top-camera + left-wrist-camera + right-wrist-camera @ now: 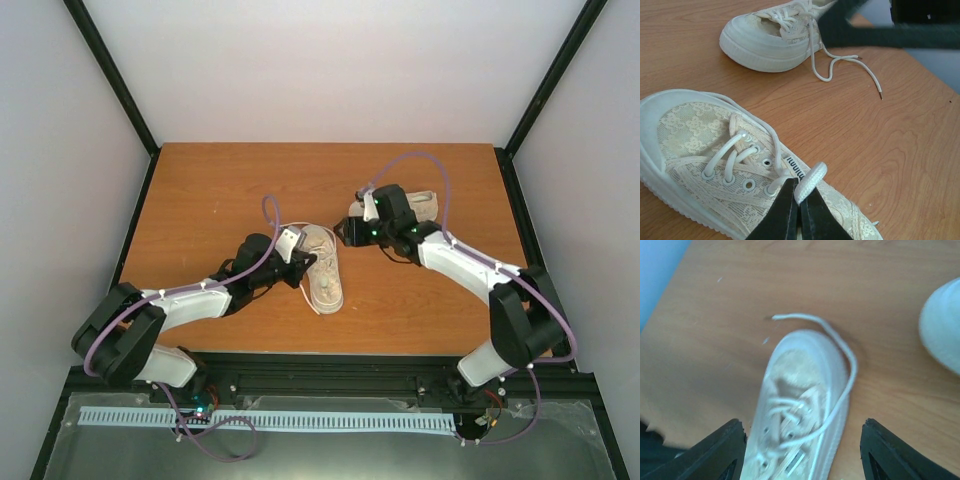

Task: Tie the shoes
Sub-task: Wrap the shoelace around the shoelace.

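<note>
Left wrist view: your left gripper point(799, 200) is clenched on a lace loop point(811, 179) of the near shoe point(690, 135). Pull too hard and the lace may slip out, or the shoe slides on the table point(900, 150). Your right gripper point(802, 432) hangs released near the toe of the same shoe; its loose lace point(842, 352) curls round the toe, flat and hard to pick.

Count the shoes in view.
2. Near shoe mid-table, its lace pinched in the left gripper; far shoe back right, behind the open right gripper, partly hidden from above.
</note>
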